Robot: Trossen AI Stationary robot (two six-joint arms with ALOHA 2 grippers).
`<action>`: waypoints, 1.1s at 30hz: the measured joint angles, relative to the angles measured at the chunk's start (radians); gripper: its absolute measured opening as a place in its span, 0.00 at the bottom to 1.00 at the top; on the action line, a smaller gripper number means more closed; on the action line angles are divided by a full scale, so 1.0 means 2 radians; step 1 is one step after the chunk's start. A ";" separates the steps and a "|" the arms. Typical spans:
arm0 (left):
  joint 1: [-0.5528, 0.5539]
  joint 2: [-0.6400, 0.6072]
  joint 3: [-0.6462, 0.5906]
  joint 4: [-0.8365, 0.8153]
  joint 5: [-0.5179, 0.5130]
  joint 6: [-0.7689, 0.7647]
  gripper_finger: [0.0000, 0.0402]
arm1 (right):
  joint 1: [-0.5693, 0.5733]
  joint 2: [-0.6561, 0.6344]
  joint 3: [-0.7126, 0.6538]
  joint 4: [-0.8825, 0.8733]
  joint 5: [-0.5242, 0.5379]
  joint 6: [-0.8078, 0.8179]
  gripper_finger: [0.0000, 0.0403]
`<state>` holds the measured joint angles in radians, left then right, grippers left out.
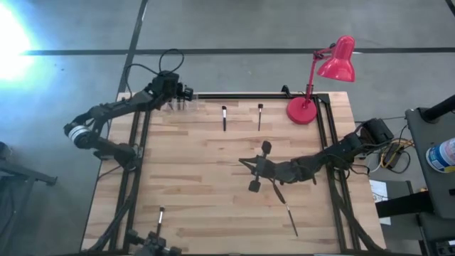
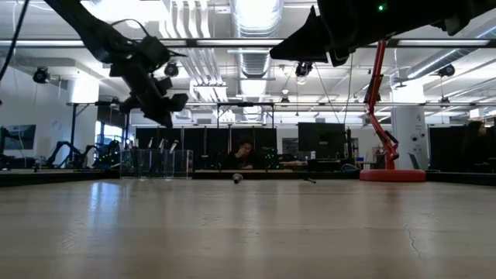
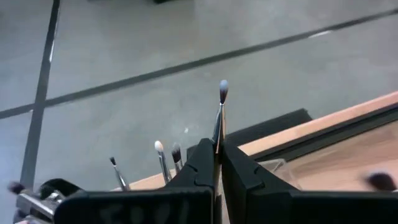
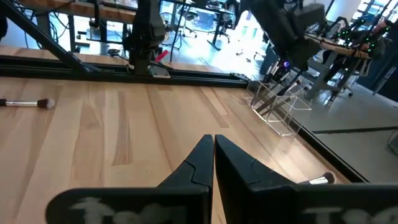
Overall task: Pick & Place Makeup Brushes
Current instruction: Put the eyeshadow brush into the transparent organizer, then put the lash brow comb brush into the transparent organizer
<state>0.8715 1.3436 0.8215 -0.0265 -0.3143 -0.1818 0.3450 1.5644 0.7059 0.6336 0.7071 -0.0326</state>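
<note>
We see the left arm stretched to the table's far left corner, its left gripper (image 3: 217, 163) raised off the surface with the fingers pressed together. The right arm reaches in high toward mid-table, the right gripper (image 4: 213, 149) clamped tight with nothing between its fingers.

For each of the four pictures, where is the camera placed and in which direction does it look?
High view: above, straight down on the table, both arms, red lamp.
Low view: at table height, level into the room; arms come from above.
Left wrist view: past the left gripper, jaws shut on a makeup brush, above the clear holder.
Right wrist view: over the table past the right gripper, jaws shut, empty.
Shared: the right wrist and low views both show the clear holder.
</note>
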 joint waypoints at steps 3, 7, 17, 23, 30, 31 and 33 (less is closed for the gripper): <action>0.000 0.020 0.002 -0.002 -0.001 0.000 0.02 | 0.000 0.000 0.000 0.000 0.000 0.000 0.02; 0.000 0.033 0.003 -0.009 -0.002 -0.002 0.02 | 0.000 0.000 0.000 0.000 0.000 0.000 0.02; 0.000 0.021 0.003 -0.041 -0.004 -0.008 0.13 | 0.000 0.000 0.000 0.000 0.000 0.002 0.02; 0.000 0.008 0.003 -0.057 -0.004 -0.008 0.15 | 0.000 0.000 0.000 0.000 0.000 0.002 0.02; 0.000 -0.020 0.003 -0.081 0.000 0.006 0.15 | 0.000 0.000 -0.001 -0.001 0.000 0.002 0.02; -0.001 -0.027 0.003 -0.086 0.000 0.011 0.15 | 0.000 0.000 -0.001 -0.001 0.000 0.003 0.02; -0.006 -0.043 0.003 -0.100 0.000 0.018 0.14 | 0.000 0.000 -0.001 -0.002 0.000 0.003 0.02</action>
<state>0.8601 1.2578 0.8266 -0.2270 -0.3135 -0.1460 0.3450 1.5646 0.7048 0.6291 0.7067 -0.0261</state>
